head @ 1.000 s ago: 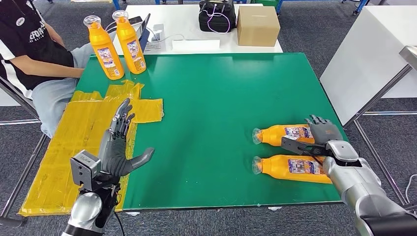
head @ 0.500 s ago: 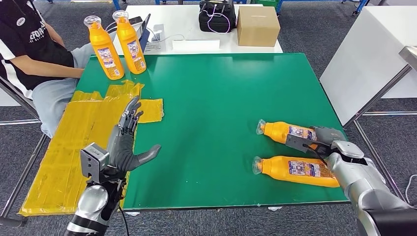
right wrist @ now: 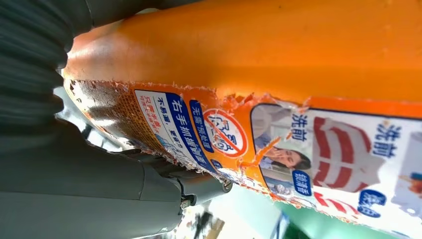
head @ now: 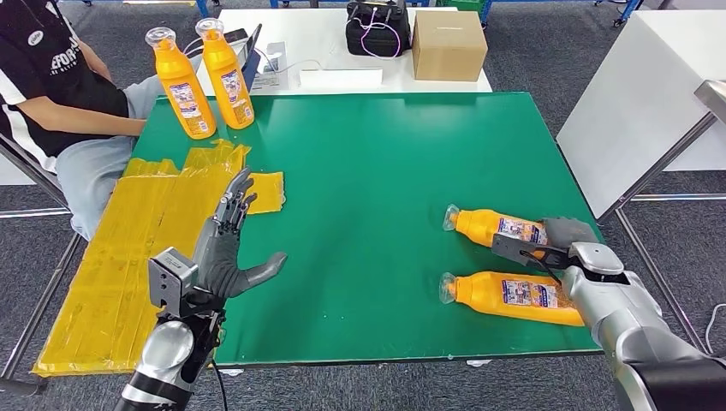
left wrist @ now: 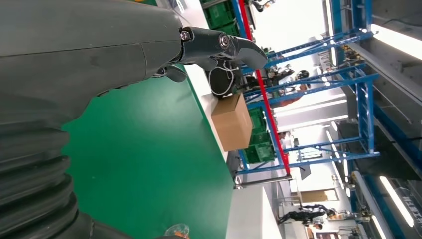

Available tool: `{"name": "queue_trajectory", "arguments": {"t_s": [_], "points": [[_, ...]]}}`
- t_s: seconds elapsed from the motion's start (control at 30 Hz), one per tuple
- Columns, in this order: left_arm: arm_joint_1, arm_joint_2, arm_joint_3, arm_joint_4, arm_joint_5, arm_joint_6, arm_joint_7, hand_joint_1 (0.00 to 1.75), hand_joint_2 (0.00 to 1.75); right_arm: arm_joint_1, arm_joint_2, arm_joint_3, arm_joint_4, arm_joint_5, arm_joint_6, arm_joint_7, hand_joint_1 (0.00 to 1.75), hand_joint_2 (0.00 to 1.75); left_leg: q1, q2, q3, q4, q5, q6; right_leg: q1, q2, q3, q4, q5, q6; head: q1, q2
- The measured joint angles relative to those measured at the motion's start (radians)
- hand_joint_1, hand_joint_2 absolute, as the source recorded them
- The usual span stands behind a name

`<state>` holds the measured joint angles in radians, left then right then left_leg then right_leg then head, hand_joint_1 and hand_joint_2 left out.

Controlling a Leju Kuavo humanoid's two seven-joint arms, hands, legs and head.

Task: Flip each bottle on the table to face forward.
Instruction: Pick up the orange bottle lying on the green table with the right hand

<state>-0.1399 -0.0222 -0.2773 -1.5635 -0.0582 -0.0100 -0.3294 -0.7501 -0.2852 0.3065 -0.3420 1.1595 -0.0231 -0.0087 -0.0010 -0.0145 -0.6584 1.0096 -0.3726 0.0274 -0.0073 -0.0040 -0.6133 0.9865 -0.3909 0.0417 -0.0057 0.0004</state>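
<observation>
The step in hand appears to be the grasp on the first of two lying bottles. The right hand (head: 561, 238) is wrapped around the base end of the farther bottle (head: 492, 228), thumb on the near side and fingers over the far side; the right wrist view shows the orange body pressed against the palm, with the fingers (right wrist: 164, 186) underneath the label. The bottle lies slightly slanted, cap end pointing away from the hand toward the middle of the green table (head: 385, 171).

The nearer bottle (head: 514, 295) lies just beside the right forearm, on the robot's side of the held bottle, apart from it and untouched. It also lies on its side with the cap pointing the same way.

The left hand (head: 224, 257) hovers over the table's left part with fingers spread and thumb out, holding nothing. Two upright bottles (head: 201, 81) stand well ahead of it at the far left corner, beyond the yellow sheet (head: 145, 223).

Appearance of the held bottle: orange plastic body, clear cap, printed label in blue, white and red. The label edge is torn and ragged, with a worn patch near the base.

Next move, as judged: lift and turn the held bottle until the label faces forward, keeping the grip firm because the smooth body may slip or roll. The nearer bottle then needs the same treatment.
</observation>
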Motion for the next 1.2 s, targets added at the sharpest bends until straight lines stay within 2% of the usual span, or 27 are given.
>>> {"name": "queue_trajectory", "arguments": {"t_s": [0.17, 0.23, 0.3, 0.4, 0.5, 0.67, 0.87, 1.2], "points": [[0.02, -0.005, -0.003, -0.017, -0.037, 0.005, 0.027, 0.0, 1.75, 0.024, 0.031, -0.011, -0.036, -0.007, -0.288, 0.027, 1.75, 1.75, 0.0, 0.0, 0.0, 0.0, 0.0, 0.0, 0.0, 0.0, 0.0, 0.0, 0.0, 0.0, 0.0, 0.0], [0.024, -0.01, -0.011, -0.023, -0.051, 0.005, 0.036, 0.0, 1.75, 0.035, 0.05, -0.031, -0.072, -0.037, -0.36, 0.013, 1.75, 1.75, 0.0, 0.0, 0.0, 0.0, 0.0, 0.0, 0.0, 0.0, -0.001, 0.0, 0.0, 0.0, 0.0, 0.0], [0.027, -0.014, -0.019, -0.026, -0.064, 0.006, 0.045, 0.0, 1.75, 0.062, 0.077, -0.063, -0.136, -0.118, -0.392, -0.042, 1.75, 1.75, 0.001, 0.0, -0.001, 0.0, 0.0, 0.0, 0.001, 0.0, -0.001, 0.0, 0.0, -0.001, 0.0, 0.0], [0.029, -0.019, -0.036, -0.027, -0.085, 0.01, 0.062, 0.0, 1.75, 0.146, 0.134, -0.129, -0.324, -0.263, -0.405, -0.121, 1.75, 1.75, 0.001, -0.001, -0.001, 0.0, 0.0, 0.0, 0.001, 0.0, -0.001, 0.0, 0.0, -0.001, 0.0, 0.0], [0.028, -0.023, -0.058, -0.027, -0.103, 0.015, 0.074, 0.0, 1.75, 0.243, 0.198, -0.162, -0.548, -0.364, -0.403, -0.147, 1.75, 1.75, 0.002, -0.001, -0.001, 0.0, 0.0, -0.001, 0.002, -0.001, -0.002, 0.0, -0.001, -0.001, 0.0, 0.0], [0.028, -0.025, -0.076, -0.027, -0.111, 0.02, 0.078, 0.0, 1.75, 0.336, 0.256, -0.177, -0.78, -0.417, -0.4, -0.157, 1.75, 1.75, 0.002, -0.001, -0.002, 0.0, 0.0, -0.001, 0.002, 0.0, -0.002, 0.0, -0.001, -0.001, 0.0, 0.0], [0.028, -0.025, -0.084, -0.027, -0.112, 0.021, 0.078, 0.0, 1.75, 0.368, 0.271, -0.19, -0.871, -0.432, -0.4, -0.157, 1.75, 1.75, 0.002, -0.001, -0.002, 0.0, 0.0, -0.001, 0.001, 0.0, -0.002, 0.0, -0.001, -0.001, 0.0, 0.0], [0.027, -0.025, -0.09, -0.027, -0.112, 0.021, 0.078, 0.0, 1.75, 0.381, 0.276, -0.196, -0.907, -0.435, -0.399, -0.159, 1.75, 1.75, 0.002, 0.0, -0.002, 0.0, 0.0, -0.001, 0.001, 0.0, -0.002, 0.0, -0.001, -0.001, 0.0, 0.0]]}}
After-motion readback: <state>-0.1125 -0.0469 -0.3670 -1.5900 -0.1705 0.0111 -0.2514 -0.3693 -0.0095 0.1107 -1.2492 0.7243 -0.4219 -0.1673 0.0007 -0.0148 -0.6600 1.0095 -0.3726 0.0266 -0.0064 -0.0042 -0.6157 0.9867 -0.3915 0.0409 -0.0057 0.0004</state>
